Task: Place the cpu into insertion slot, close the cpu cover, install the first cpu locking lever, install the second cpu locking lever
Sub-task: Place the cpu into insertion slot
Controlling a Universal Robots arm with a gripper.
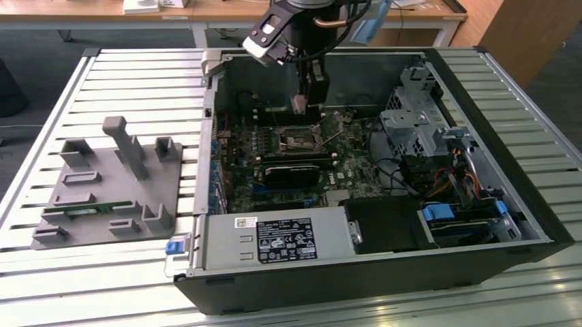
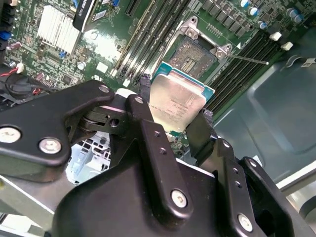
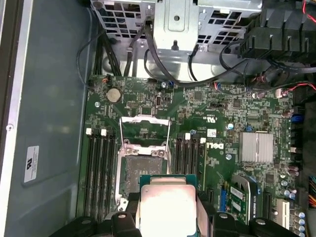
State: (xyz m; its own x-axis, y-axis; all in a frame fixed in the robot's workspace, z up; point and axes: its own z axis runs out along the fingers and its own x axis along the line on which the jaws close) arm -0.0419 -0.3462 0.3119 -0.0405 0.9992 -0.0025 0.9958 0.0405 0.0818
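Above the motherboard (image 3: 222, 108) in the open computer case (image 1: 364, 279), the claw (image 2: 176, 102) grips the cpu (image 3: 165, 207) by opposite edges, level and metal-top up, near the bare insertion slot (image 3: 143, 168), whose cpu cover (image 3: 145, 119) stands swung open, apparently to receive it.

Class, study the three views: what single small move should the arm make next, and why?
Probably a small sideways shift to centre the cpu over the insertion slot before lowering. The tool grips the cpu by its edges, and in both wrist views it sits offset from the slot; the cpu cover is folded back, leaving the slot uncovered.
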